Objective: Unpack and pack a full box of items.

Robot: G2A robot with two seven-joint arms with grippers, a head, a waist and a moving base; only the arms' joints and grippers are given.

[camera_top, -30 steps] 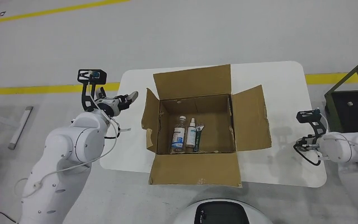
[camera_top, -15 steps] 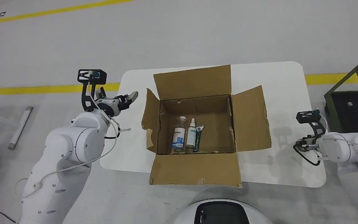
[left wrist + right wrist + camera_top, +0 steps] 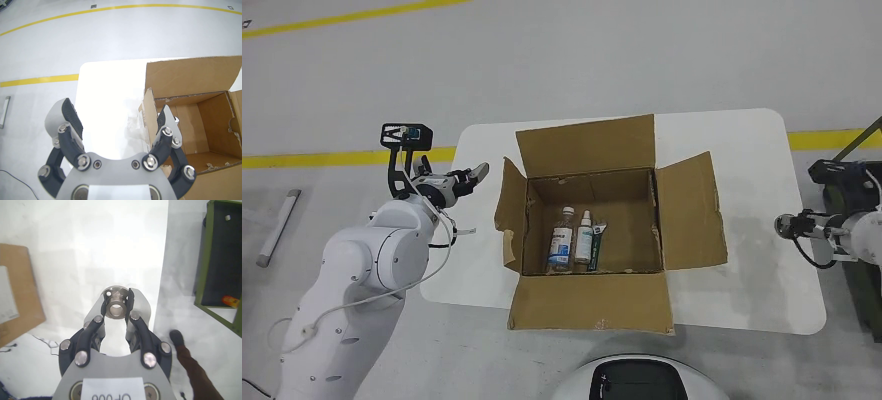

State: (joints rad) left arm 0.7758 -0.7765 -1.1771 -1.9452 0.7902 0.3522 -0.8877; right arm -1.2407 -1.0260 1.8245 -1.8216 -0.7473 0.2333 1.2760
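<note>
Right gripper [image 3: 116, 298] rises, clenching a metal bushing [image 3: 115, 310]; we log left gripper [image 3: 115, 105] released, at 9 o'clock of box [image 3: 189, 81].

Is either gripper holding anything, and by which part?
The right gripper clamps a flanged metal bushing across its cylindrical barrel; the left gripper is open and empty.

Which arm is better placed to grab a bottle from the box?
Probably the left. The left fingers are open and empty beside the box, near the bottles. The right fingers grip a metal bushing out near the table edge.
</note>
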